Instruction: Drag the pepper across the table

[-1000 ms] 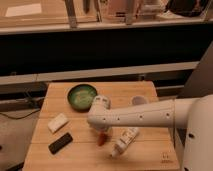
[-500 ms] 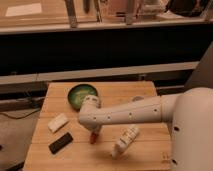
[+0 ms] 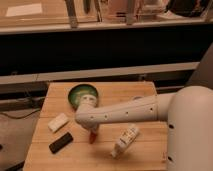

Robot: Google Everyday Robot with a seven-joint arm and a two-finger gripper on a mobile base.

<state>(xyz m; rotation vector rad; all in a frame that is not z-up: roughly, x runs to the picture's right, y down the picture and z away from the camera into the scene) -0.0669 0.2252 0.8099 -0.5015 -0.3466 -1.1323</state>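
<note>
Mid-drag, by the look of it: pincer [image 3: 91, 131] down at the small slim red-orange pepper [image 3: 92, 137], near the middle of the square light-wood bench [image 3: 145, 152]; clamped or apart, cannot tell. Next: steady sideways pull, pressure kept, clear of the white labelled bottle [image 3: 125, 140].

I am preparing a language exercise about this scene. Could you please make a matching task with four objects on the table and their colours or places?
Things:
1. pepper
2. bottle
3. block
4. bowl

Descriptions:
A. green, at the table's far side
B. black, near the left front
C. red-orange, directly under the gripper
D. white, lying right of the pepper

Pairs: 1-C, 2-D, 3-B, 4-A
</note>
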